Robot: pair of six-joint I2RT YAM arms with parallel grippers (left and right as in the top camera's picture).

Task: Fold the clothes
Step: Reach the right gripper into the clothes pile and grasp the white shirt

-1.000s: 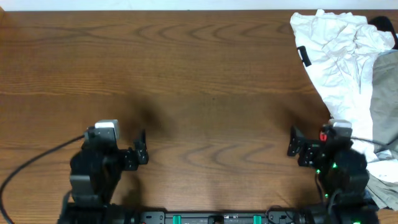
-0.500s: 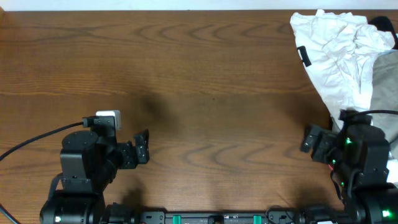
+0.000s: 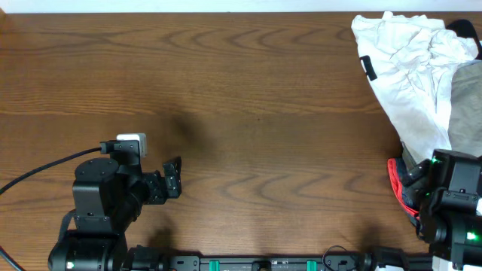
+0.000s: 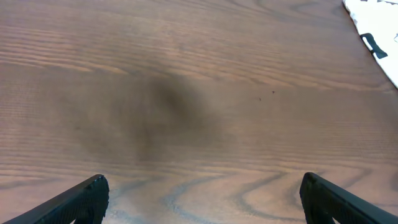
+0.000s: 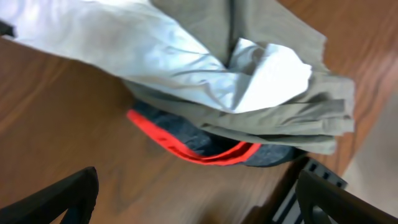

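Note:
The clothes lie heaped at the table's far right. A large wrinkled white garment (image 3: 410, 68) with a small dark label (image 3: 367, 68) drapes over khaki trousers (image 3: 467, 105). In the right wrist view the white cloth (image 5: 155, 50) and khaki trousers (image 5: 292, 118) cover a dark grey piece with a red band (image 5: 205, 149). My right gripper (image 5: 199, 205) stands open high above the pile's near end, holding nothing. My left gripper (image 3: 169, 181) is open above bare wood at the near left, far from the pile. The white cloth's corner (image 4: 376, 18) shows at its view's top right.
A black piece (image 3: 463, 28) pokes out at the pile's back right corner. The wooden table (image 3: 248, 98) stretches between the arms. The right arm's body (image 3: 452, 207) sits over the pile's near end. A black cable (image 3: 38, 177) trails left from the left arm.
The right arm has swung right, from beside the pile to over its near end, with the red band now showing beside it. The left arm shifted slightly back and left early on, then stayed still.

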